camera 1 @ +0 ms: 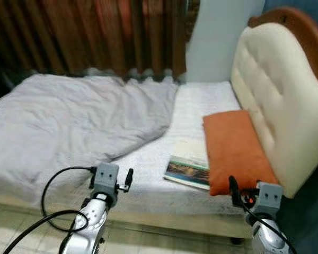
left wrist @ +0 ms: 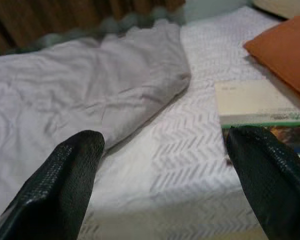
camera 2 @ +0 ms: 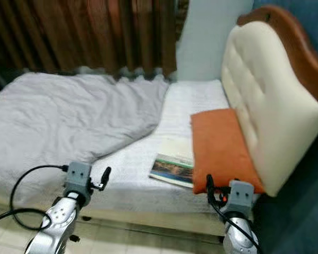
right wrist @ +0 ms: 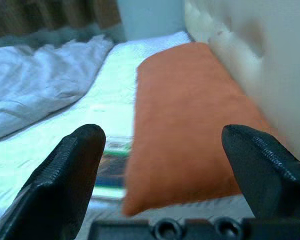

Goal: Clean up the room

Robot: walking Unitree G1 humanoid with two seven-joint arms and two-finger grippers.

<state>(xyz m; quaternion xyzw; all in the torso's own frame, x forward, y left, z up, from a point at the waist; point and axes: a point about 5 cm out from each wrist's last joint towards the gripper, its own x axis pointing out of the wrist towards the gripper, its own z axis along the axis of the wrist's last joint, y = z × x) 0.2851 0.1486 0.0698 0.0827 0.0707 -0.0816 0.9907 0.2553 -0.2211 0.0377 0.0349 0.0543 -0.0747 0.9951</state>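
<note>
Two hands hover at the bed's (camera 1: 148, 174) near edge, fingers spread wide and empty: left hand (left wrist: 165, 185) facing the crumpled grey duvet (camera 1: 69, 121), right hand (right wrist: 165, 180) facing the orange pillow (camera 1: 233, 148), beside a book (camera 1: 188, 164).

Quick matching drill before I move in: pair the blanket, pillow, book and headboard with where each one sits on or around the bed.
Things:
1. blanket
2. pillow
3. book
4. headboard

Places:
A. flat on the sheet, partly tucked under the pillow's edge
B. upright at the robot's right end of the bed
C. rumpled over the robot's left part of the bed
D. against the headboard's base

Pairs: 1-C, 2-D, 3-A, 4-B
</note>
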